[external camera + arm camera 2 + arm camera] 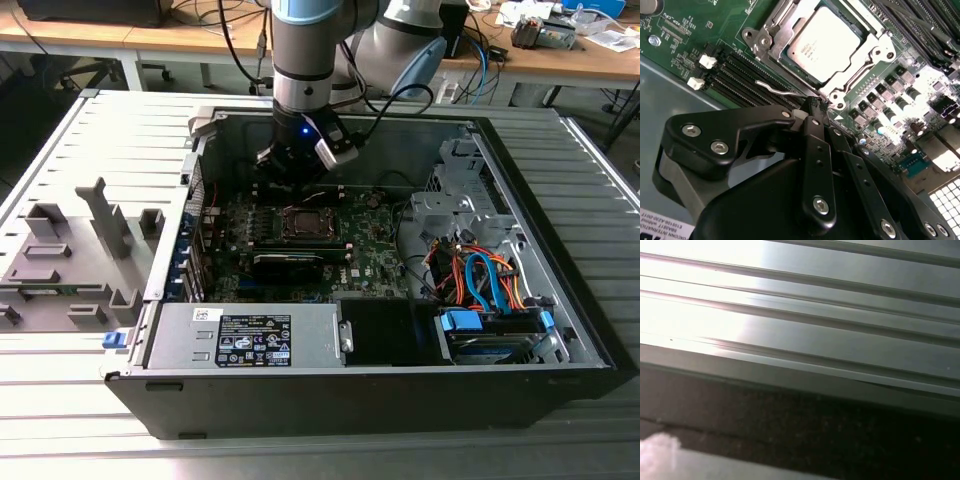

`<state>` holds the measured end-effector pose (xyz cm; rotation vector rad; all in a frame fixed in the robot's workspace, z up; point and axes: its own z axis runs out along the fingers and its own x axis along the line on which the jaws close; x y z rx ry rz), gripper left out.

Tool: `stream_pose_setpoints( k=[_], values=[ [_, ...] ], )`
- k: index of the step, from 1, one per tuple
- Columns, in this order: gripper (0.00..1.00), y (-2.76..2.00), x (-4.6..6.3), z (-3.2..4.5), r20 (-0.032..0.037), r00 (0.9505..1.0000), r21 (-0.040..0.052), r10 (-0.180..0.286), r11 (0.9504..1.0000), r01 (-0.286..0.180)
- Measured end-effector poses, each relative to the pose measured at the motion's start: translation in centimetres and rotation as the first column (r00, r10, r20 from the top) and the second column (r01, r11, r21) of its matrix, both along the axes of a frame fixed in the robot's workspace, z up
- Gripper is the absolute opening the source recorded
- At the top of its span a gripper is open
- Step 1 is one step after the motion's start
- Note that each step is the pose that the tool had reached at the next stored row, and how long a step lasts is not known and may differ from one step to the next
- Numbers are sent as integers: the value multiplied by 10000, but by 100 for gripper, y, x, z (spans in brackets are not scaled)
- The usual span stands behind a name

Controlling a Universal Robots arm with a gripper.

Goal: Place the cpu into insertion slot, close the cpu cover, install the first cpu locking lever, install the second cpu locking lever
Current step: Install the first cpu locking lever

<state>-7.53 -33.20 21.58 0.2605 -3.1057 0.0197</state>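
Cpu (826, 42) seated, cover (771, 44) seemingly closed

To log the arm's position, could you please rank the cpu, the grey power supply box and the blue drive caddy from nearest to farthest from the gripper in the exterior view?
1. cpu, just below the gripper.
2. Power supply box, at the case's front.
3. Blue drive caddy, front corner on the exterior view's right.

silver-topped cpu (824, 44) flat in the insertion slot (771, 36), under the closed cpu cover (860, 62)
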Motion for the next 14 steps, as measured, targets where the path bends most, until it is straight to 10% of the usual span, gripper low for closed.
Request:
stream_pose_setpoints(
  k=[14],
  values=[
    [11, 43, 126, -57, 1, 10000, -220, 0, 9998, 0]
  ],
)
